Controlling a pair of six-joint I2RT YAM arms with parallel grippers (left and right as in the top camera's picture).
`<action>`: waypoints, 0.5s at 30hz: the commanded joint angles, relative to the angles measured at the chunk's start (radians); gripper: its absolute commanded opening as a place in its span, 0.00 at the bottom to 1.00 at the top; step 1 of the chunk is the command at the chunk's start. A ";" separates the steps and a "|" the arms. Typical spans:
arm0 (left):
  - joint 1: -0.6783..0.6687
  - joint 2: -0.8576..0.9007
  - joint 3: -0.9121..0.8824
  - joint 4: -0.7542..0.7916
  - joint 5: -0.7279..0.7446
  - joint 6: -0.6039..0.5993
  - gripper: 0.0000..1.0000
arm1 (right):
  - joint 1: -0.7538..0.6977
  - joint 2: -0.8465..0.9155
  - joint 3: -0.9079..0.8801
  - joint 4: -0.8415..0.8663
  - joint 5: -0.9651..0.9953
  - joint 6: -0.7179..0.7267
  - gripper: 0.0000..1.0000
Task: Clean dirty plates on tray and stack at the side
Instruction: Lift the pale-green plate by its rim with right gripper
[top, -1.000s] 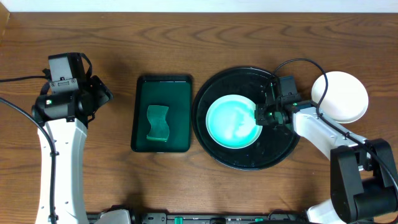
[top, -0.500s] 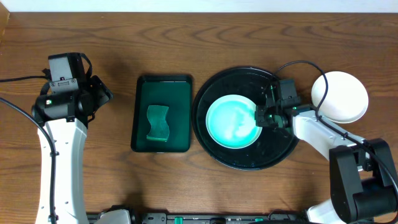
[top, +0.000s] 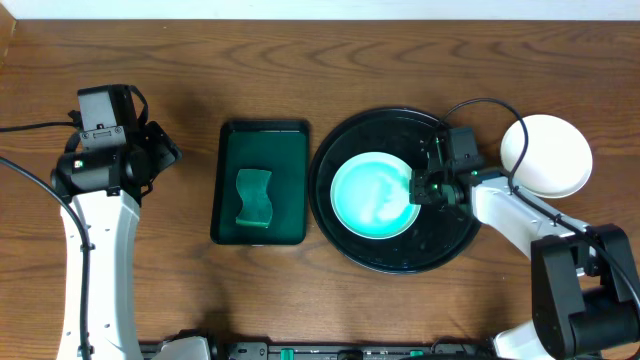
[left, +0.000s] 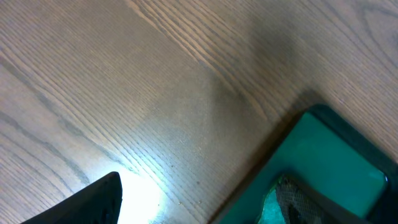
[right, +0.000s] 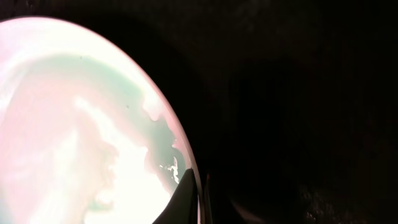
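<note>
– Where's the plate?
– On the bench (top: 300, 60), the black tray (top: 350, 135) holds a mint plate (top: 372, 195) centrally; a white plate (top: 548, 155) sits near the bench's right edge.
– Grippers?
– The right gripper (top: 415, 187) is clamped on the mint plate's right rim; the left gripper (top: 168, 152) is spread wide.

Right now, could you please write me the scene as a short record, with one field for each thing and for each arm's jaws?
black tray: round, holds one plate
dirty plate: lies on the black tray, mint-green smears on it
right jaws: shut on the dirty plate's right rim
white plate: on the table, right of the black tray; whether others lie under it cannot be told
green tray: rectangular, left of the black tray
sponge: green, lies in the green tray
left jaws: open, empty, over bare table wood
</note>
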 joint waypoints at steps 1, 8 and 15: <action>0.004 -0.006 0.013 -0.003 -0.008 -0.002 0.80 | -0.009 -0.011 0.085 -0.074 0.027 -0.010 0.01; 0.004 -0.006 0.013 -0.003 -0.009 -0.002 0.80 | -0.008 -0.012 0.179 -0.150 0.032 -0.024 0.01; 0.004 -0.006 0.013 -0.003 -0.009 -0.002 0.80 | -0.006 -0.012 0.207 -0.162 0.031 -0.024 0.01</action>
